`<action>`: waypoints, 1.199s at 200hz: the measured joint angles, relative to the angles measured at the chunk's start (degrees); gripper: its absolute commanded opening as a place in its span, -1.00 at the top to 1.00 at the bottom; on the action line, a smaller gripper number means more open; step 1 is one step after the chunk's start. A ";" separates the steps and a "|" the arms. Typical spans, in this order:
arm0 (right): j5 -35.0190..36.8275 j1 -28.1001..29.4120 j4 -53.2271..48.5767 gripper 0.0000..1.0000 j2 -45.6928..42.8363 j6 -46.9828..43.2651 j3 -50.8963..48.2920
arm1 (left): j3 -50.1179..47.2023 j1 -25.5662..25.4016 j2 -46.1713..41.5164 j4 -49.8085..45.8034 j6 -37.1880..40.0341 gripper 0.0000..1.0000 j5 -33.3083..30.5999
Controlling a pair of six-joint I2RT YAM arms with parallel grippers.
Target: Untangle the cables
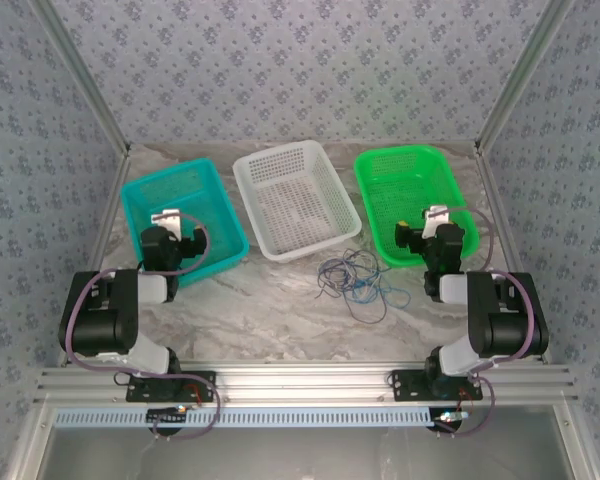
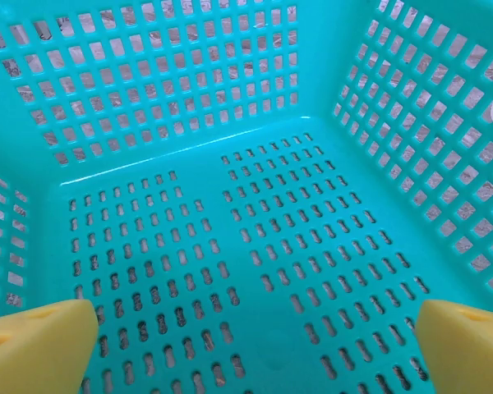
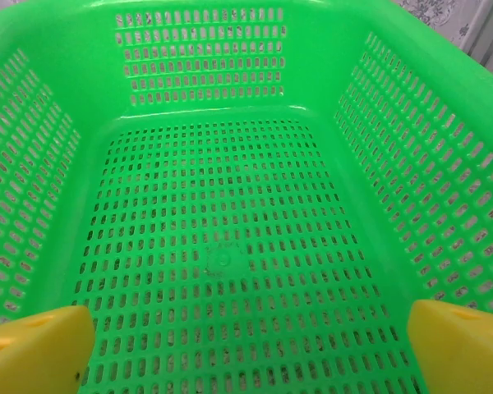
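**A:** Where are the cables?

**B:** The cables (image 1: 352, 275) lie in a loose tangle of blue, dark and pale loops on the marble tabletop (image 1: 270, 310). That is lower centre-right in the top view, just below the white basket (image 1: 295, 195) and near the lower-left corner of the green basket (image 1: 405, 180).

**A:** And the pincers?

**B:** Both are spread wide, holding nothing. The left gripper (image 2: 251, 353) hangs over the teal basket (image 2: 255, 205), its yellow fingers (image 2: 37, 345) at the frame's lower corners. The right gripper (image 3: 246, 349) hangs over the green basket likewise.
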 measured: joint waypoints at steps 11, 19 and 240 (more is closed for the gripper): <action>0.00 0.02 0.00 -1.00 -0.02 0.00 0.00 | 0.00 0.00 0.00 0.00 0.00 -0.99 0.00; 0.00 0.00 0.00 -1.00 -0.02 0.00 0.00 | 0.00 0.00 0.00 0.00 0.00 -0.99 0.00; -1.27 -2.08 -33.20 -0.89 -15.72 5.90 12.00 | 15.67 -0.20 -13.57 -30.69 -6.71 -0.99 -3.91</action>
